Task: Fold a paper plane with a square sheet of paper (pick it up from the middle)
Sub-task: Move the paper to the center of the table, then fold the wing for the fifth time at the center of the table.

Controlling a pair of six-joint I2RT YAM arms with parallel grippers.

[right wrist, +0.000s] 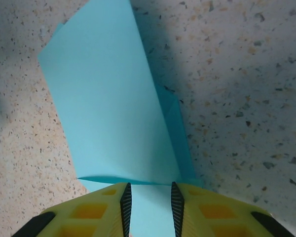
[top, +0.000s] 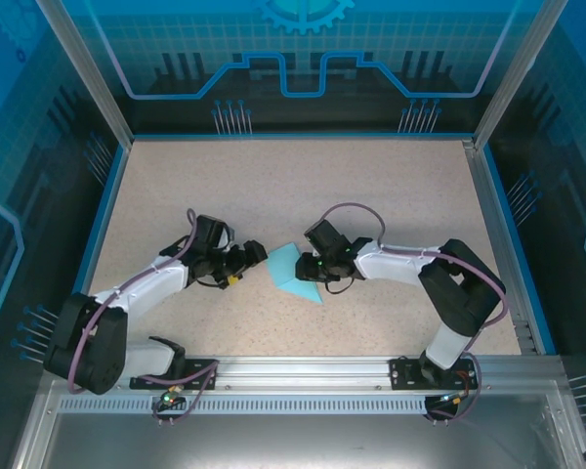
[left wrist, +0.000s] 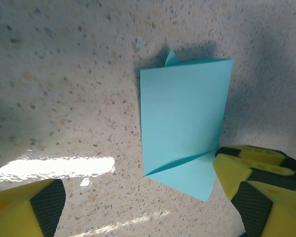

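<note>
The speckled beige desk (top: pixel 273 186) is carrying everything, with both arms reaching in from its near edge toward the middle. The left arm (top: pixel 156 278) is stretching in from the near left corner and the right arm (top: pixel 410 264) is bending in from the near right. The folded cyan sheet of paper (top: pixel 295 275) (left wrist: pixel 185 123) (right wrist: pixel 108 108) is sitting between them, midway between the left and right edges and closer to the near edge, one flap rising off the surface. The right claw (top: pixel 311 270) (right wrist: pixel 149 197) is at the sheet's edge, its jaws narrowed but still part open, not gripping it yet. The left claw (top: pixel 257 256) (left wrist: pixel 138 182) is hanging wide open just beside the sheet, holding nothing.
</note>
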